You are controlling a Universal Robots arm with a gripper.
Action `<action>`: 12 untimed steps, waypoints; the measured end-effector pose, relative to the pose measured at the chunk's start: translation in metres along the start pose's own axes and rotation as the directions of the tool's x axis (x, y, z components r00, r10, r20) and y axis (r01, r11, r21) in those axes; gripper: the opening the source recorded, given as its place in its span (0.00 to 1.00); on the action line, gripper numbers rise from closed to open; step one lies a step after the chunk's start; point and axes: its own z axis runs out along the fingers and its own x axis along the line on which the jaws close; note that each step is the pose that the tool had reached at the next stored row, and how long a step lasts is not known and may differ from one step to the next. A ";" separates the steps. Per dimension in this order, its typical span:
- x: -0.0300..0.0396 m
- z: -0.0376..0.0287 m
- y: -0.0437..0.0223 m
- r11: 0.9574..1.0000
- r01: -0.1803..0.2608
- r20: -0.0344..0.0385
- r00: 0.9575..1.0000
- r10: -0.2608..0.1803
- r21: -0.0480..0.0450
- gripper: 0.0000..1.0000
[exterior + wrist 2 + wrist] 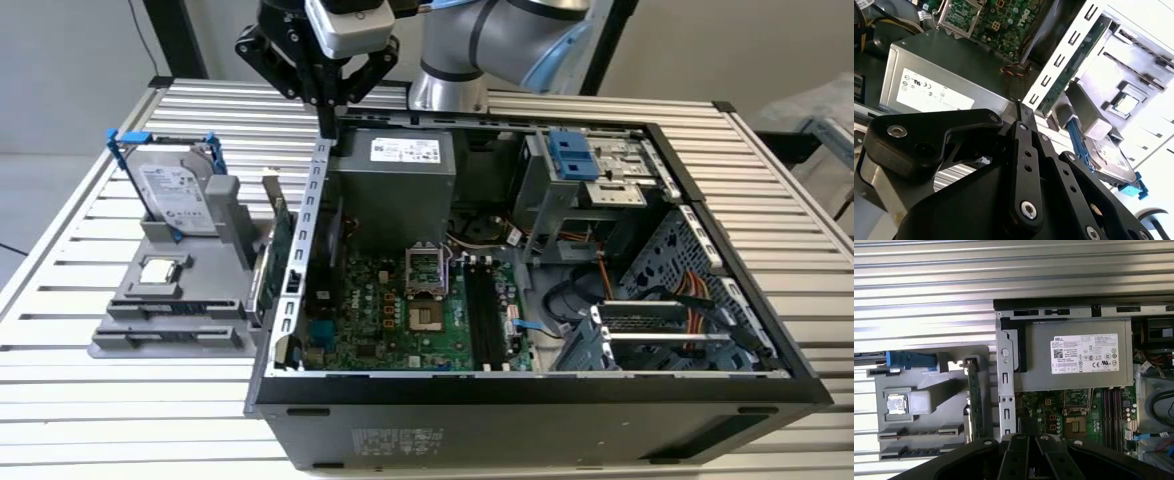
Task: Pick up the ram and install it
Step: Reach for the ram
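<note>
On the slatted table, an open computer case; just beside it, on the exterior view's left, a parts holder; in the holder, a hard drive upright at the far end, a processor chip flat before it, a circuit board on edge along the side nearest the case; inside the case, power supply at the far end, motherboard before it, drive cage toward the exterior view's right; above the case's far corner nearest the holder, the gripper.

Arm at 12 o'clock in exterior view, wrist bent. Gripper at 11 o'clock, pointing toward 6, fingers pressed together.
</note>
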 end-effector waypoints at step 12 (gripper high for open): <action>0.0048 -0.0001 -0.0003 1.000 0.000 0.000 1.000 0.000 0.000 0.00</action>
